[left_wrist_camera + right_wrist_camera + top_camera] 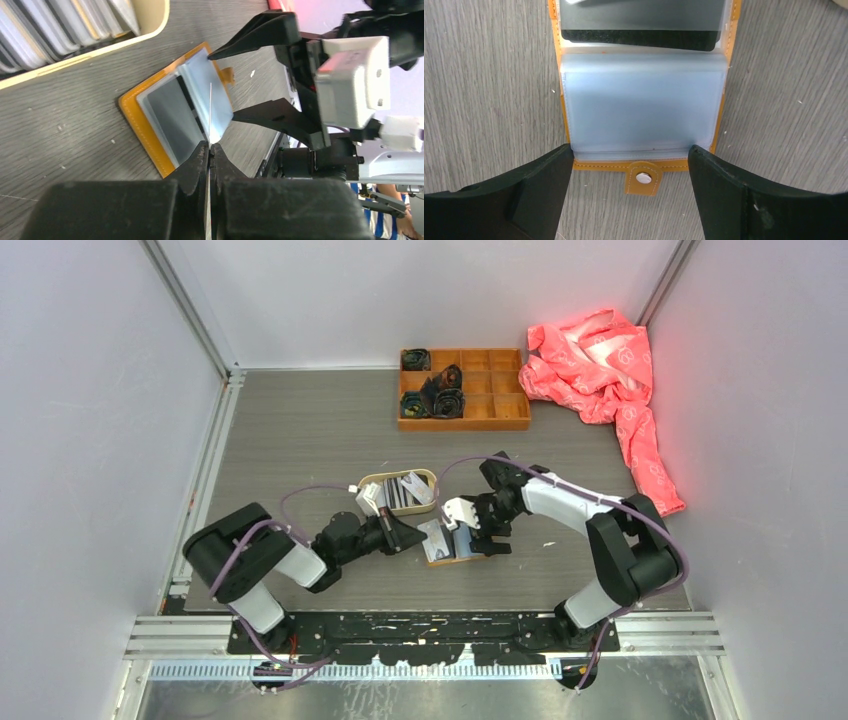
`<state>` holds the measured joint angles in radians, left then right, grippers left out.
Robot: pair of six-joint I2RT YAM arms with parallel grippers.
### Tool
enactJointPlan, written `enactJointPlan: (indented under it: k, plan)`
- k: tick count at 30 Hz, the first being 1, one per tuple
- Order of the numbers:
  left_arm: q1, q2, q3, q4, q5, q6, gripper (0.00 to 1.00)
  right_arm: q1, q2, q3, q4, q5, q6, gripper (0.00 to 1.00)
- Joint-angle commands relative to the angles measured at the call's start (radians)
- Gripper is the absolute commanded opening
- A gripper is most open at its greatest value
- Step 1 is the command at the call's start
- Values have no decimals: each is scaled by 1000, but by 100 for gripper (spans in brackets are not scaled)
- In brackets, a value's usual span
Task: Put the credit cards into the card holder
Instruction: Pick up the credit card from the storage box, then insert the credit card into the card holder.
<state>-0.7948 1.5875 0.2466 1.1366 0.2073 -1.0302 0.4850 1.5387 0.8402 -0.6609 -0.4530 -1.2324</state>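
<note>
The card holder (644, 105) is judged light, floppy, slick inside; best taken by its stitched rim. Clenched: left gripper (210, 150); spread wide: right gripper (630, 151).

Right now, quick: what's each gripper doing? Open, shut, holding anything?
Left gripper: shut, pinching a credit card seen edge-on at the card holder.
Right gripper: open, jaws straddling the card holder's snap end, holding its clear sleeve by the side edges.

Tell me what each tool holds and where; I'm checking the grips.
Left tool is shut on one edge of a thin sheet, seen edge-on over the card holder; card or sleeve, unclear. Right tool holds the card holder's clear sleeve by its side edges.
</note>
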Motion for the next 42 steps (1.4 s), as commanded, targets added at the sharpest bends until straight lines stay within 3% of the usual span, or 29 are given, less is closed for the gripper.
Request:
enactJointPlan:
  k: [1,12,20,26,42]
  plan:
    - [7,99,26,231,42,-61,0,27,23,46,-61,1,-43,87]
    - [-17,90,-20,231,-4,-91,0,108,28,47,-83,-12,-57,85]
    - [-111,87,-102,293,-156,-126,0,122,-35,62,-65,-14,20,88]
    - [-186,118,-70,295,-271,-151,0,110,-71,54,-57,6,16,89]
    - [-196,186,-56,294,-362,-227,0,102,-20,51,-73,64,2,88]
